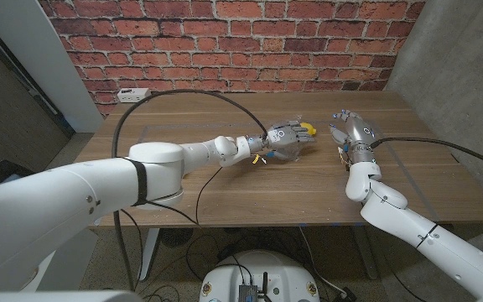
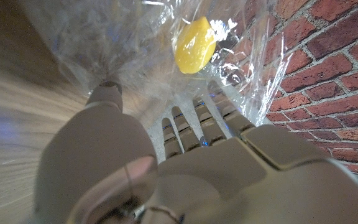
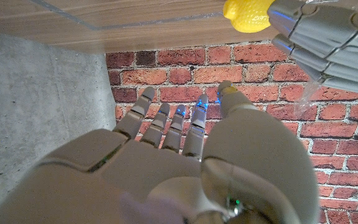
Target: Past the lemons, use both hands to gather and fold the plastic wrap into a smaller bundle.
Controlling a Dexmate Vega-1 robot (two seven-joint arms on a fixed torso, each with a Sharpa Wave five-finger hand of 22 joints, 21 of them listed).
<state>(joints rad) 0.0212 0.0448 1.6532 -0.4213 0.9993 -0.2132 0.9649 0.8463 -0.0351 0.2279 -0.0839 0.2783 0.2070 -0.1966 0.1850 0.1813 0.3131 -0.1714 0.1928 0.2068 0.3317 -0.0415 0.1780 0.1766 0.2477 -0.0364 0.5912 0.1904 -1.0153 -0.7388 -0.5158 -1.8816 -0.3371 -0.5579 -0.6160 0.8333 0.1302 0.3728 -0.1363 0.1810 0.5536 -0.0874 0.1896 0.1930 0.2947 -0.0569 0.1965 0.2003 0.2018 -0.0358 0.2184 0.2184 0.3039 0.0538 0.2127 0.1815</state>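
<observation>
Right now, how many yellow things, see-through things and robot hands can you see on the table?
Yellow lemons: 1 in plain sight
Clear crinkled plastic wrap: 1
Grey robot hands: 2, left hand and right hand
Total: 4

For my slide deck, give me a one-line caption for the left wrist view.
Left hand reaching into crinkled clear plastic wrap beside a lemon, brick wall behind.
</observation>
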